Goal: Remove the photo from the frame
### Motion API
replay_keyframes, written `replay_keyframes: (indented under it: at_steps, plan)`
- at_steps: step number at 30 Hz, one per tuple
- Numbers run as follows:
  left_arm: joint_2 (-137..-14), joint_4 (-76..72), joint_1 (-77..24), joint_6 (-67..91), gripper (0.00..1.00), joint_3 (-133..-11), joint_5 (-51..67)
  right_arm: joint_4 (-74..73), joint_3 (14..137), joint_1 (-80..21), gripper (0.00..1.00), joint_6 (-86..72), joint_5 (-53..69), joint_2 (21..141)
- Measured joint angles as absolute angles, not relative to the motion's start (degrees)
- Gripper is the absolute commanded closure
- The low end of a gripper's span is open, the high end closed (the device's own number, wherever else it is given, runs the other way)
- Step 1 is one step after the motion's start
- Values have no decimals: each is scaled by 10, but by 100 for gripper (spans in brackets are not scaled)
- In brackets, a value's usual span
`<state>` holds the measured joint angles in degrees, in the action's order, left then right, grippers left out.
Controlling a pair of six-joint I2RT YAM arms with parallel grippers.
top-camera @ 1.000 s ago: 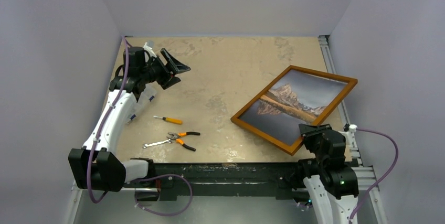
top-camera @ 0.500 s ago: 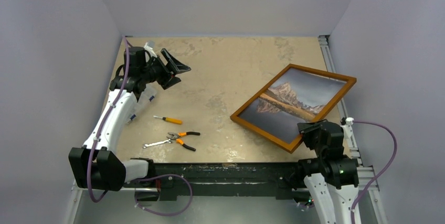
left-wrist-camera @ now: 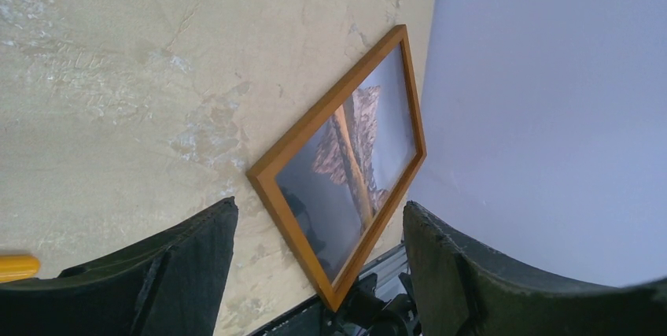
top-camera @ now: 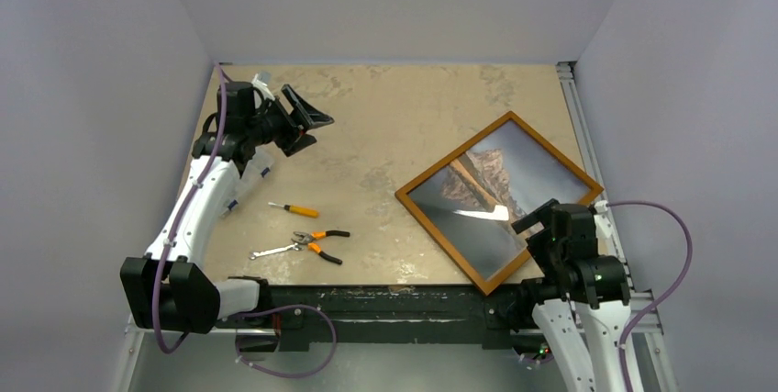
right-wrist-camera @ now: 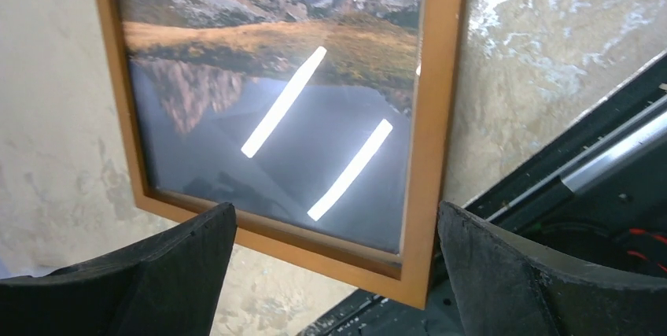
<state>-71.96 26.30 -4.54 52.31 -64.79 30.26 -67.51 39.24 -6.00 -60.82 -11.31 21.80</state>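
The orange-brown frame (top-camera: 450, 155) lies face up at the right of the table, turned like a diamond, with the photo (top-camera: 495, 192) of a mountain mirrored in water still in it. Its near corner reaches the black front rail. My right gripper (top-camera: 539, 227) hovers above that near corner, open and holding nothing. In the right wrist view the wide-apart fingers (right-wrist-camera: 181, 265) straddle the frame (right-wrist-camera: 436, 76) and photo (right-wrist-camera: 275, 76) from above. My left gripper (top-camera: 316, 128) is open and empty at the far left, well away, looking across at the frame (left-wrist-camera: 326, 104).
A yellow-handled screwdriver (top-camera: 295, 210), orange-handled pliers (top-camera: 321, 242) and a small wrench (top-camera: 271, 251) lie left of centre. An aluminium rail (top-camera: 578, 107) runs along the table's right edge beside the wall. A black rail (top-camera: 394, 300) borders the near edge.
My right gripper has opened and let go of the frame's near corner. The frame has dropped onto the table and swung round into a diamond. The left arm has not moved.
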Motion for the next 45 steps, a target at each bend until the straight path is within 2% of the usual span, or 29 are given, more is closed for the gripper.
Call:
replay_keyframes:
  at_steps: [10, 17, 21, 28, 34, 38, 45]
  plan:
    - [-737, 236, -78, 507, 25, -648, 320, -708, 449, -60, 1, -565, -122, 257]
    - [-767, 261, -212, 457, 29, -651, 278, -686, 497, -60, 1, -486, -93, 343]
    - [-781, 265, -317, 463, 30, -640, 229, -683, 518, -60, 1, -464, -86, 346]
    - [-810, 267, -428, 592, 18, -541, 173, -700, 545, -60, 1, -451, -100, 305]
    - [-882, 233, -490, 734, 17, -537, 164, -708, 576, -60, 1, -447, -108, 286]
    - [-936, 196, -525, 814, 21, -536, 155, -714, 576, -60, 1, -441, -107, 276]
    - [-991, 168, -573, 916, 18, -551, 120, -730, 576, -60, 2, -430, -110, 255]
